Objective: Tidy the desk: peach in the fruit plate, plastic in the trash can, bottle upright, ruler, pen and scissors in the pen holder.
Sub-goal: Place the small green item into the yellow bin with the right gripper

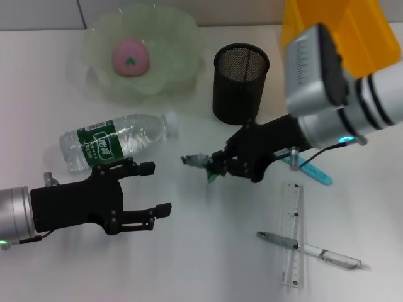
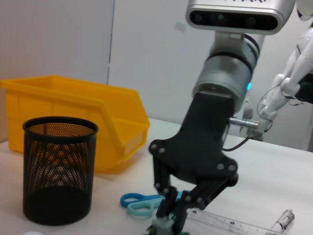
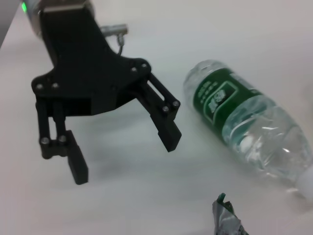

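Observation:
My right gripper (image 1: 213, 166) is shut on a crumpled grey-green piece of plastic (image 1: 196, 160) in the middle of the desk; the left wrist view shows the gripper (image 2: 170, 215) pinching the plastic (image 2: 164, 226). The clear bottle (image 1: 116, 139) with a green label lies on its side at the left. Just in front of it my left gripper (image 1: 157, 189) stands open and holds nothing. The pink peach (image 1: 131, 56) lies in the green fruit plate (image 1: 179, 38). The black mesh pen holder (image 1: 240, 82) stands upright. Blue scissors (image 1: 317, 172) lie partly under my right arm. The ruler (image 1: 291, 233) and pen (image 1: 310, 249) lie crossed at the front right.
The yellow trash can (image 1: 352, 28) stands at the back right, behind the pen holder. My right arm reaches across the desk between the pen holder and the ruler.

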`<control>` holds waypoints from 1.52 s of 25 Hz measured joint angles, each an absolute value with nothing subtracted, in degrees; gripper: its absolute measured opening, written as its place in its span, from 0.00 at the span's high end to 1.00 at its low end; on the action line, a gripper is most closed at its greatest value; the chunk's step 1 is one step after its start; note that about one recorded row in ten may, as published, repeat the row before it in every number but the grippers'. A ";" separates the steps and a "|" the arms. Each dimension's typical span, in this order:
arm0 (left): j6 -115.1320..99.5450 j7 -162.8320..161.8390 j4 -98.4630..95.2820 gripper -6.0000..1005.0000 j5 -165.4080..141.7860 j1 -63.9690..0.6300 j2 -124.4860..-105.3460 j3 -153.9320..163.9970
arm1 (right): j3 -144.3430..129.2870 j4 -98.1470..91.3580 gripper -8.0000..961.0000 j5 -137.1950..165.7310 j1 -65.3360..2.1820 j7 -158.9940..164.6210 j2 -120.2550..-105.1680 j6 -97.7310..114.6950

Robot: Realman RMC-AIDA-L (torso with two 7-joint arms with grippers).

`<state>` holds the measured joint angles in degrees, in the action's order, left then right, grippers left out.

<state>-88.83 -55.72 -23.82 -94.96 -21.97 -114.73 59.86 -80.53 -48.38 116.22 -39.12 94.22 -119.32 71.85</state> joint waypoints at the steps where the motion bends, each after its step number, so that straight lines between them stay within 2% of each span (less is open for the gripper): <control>1: -88.82 -55.72 -23.82 0.21 -94.95 -21.97 -114.71 59.65 | -78.17 -49.66 0.91 116.03 -37.47 93.41 -119.33 73.24; 10: -88.77 -56.02 -23.82 0.21 -94.77 -22.40 -114.60 59.58 | -67.76 -49.78 0.91 108.35 -31.21 84.92 -119.23 79.45; 16: -88.69 -56.21 -23.84 0.21 -94.78 -22.78 -114.79 58.78 | -56.33 -42.51 0.91 100.46 -27.09 70.85 -119.03 88.67; 20: -88.68 -56.24 -23.82 0.21 -94.74 -22.96 -114.93 58.51 | -50.21 -38.57 0.91 99.79 -26.16 66.12 -119.00 92.26; 26: -88.76 -55.87 -23.81 0.21 -94.64 -23.35 -116.12 58.02 | -40.33 -26.92 0.91 99.66 -25.52 54.90 -119.00 95.65; 38: -89.13 -56.06 -23.82 0.22 -94.62 -23.68 -116.39 58.00 | -37.32 -21.82 0.90 98.35 -25.30 49.46 -119.30 95.69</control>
<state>-89.13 -56.06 -23.82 -94.62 -23.68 -116.39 58.00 -37.32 -21.82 98.35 -25.30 49.46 -119.30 95.69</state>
